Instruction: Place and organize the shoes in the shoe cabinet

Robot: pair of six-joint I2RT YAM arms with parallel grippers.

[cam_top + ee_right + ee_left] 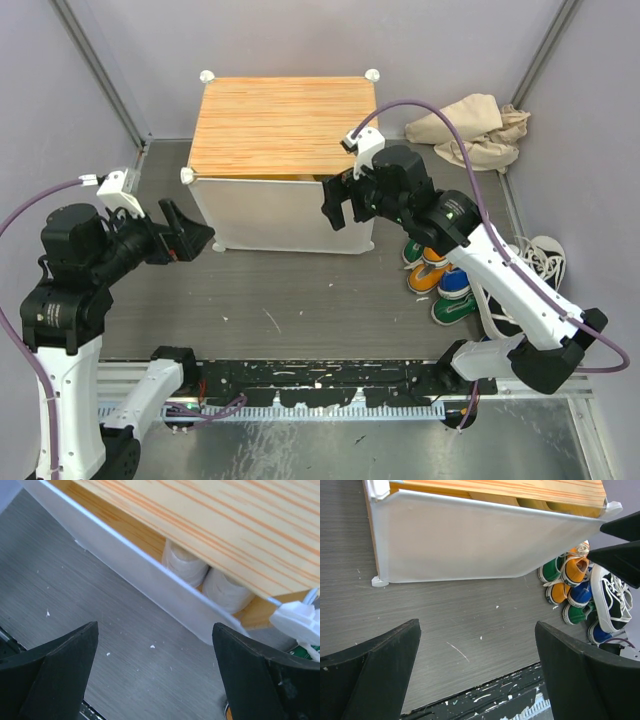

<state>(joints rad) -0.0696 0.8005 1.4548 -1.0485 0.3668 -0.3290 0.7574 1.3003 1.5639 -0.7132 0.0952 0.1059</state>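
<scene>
The shoe cabinet stands at the table's middle back, with its white door ajar. A pile of orange, green and blue shoes lies to the right of it, and a black-and-white shoe lies further right. My right gripper is open and empty, just in front of the door's upper right edge. In the right wrist view the door leans out and two white shoe toes show inside. My left gripper is open and empty, left of the cabinet. Its view shows the door and the shoe pile.
A beige cloth bag lies at the back right. Grey walls close in the left, back and right. A black rail runs along the near edge. The right gripper's fingers show in the left wrist view.
</scene>
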